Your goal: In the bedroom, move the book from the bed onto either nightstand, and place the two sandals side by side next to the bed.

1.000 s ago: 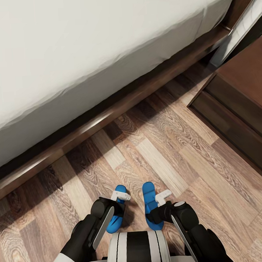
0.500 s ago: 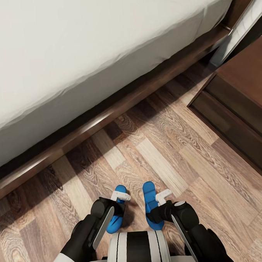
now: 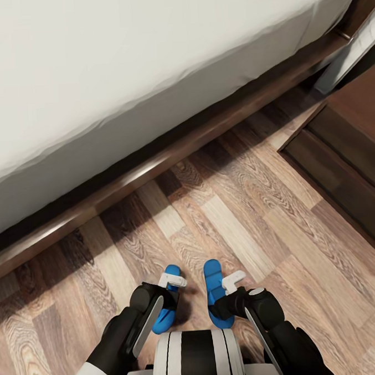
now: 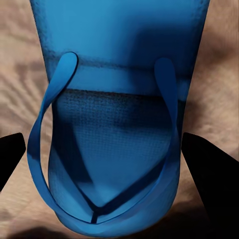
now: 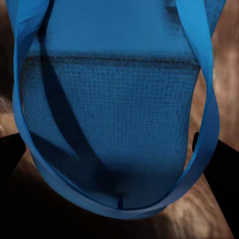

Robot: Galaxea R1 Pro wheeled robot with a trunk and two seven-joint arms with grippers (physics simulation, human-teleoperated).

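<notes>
Two bright blue sandals are held just above the wood floor in front of my trunk, heels toward the bed [image 3: 119, 75]. My left gripper [image 3: 172, 279] is shut on the left sandal [image 3: 163, 321], which fills the space between its dark fingers [image 4: 209, 169]. The right gripper [image 3: 233, 282] is shut on the right sandal [image 3: 213, 277], its strap [image 5: 204, 99] looping close to the camera. The bed's off-white mattress sits on a dark brown frame [image 3: 153, 167] that runs diagonally across the head view. The book is out of view.
A reddish-brown nightstand [image 3: 351, 144] stands at the right, beside the bed's end. Between the bed frame and my arms lies a strip of brown plank floor [image 3: 228, 224]. A white panel [image 3: 351, 55] shows at the upper right corner.
The head view has shifted, so the bed and nightstand sit further up and right in the picture. Both sandals stayed in the same place relative to the grippers.
</notes>
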